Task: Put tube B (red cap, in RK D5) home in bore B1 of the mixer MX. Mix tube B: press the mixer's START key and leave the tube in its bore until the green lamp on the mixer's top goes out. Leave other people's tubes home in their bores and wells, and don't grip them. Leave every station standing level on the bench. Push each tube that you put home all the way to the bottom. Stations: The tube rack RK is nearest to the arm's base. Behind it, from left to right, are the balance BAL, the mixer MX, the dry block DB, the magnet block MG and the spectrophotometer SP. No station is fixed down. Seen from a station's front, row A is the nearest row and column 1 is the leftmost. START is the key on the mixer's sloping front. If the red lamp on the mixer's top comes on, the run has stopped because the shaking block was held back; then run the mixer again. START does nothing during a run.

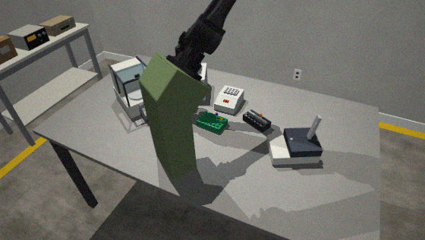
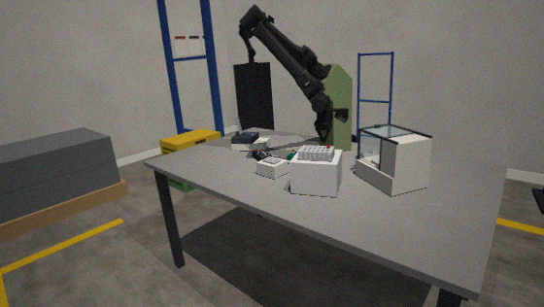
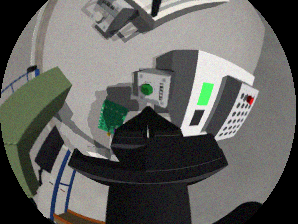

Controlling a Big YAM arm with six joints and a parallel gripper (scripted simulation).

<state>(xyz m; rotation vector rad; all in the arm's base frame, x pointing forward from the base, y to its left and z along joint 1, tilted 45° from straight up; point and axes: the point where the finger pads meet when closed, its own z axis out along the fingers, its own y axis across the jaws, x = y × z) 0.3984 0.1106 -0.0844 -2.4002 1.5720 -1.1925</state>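
The white mixer MX stands in mid bench. Tube B's red cap shows at a corner of its bore block, and also in the wrist view. A green lamp is lit on the mixer's top. The START key is a green dot on the grey sloping front. My gripper is shut and empty, just above and in front of that key. From the exterior view it hangs behind the mixer. In the top view its tip is hidden behind the green column.
The green rack RK lies near the arm, with a tall green column beside it. The glass balance stands beside the mixer. The dry block, magnet block and spectrophotometer follow to the right.
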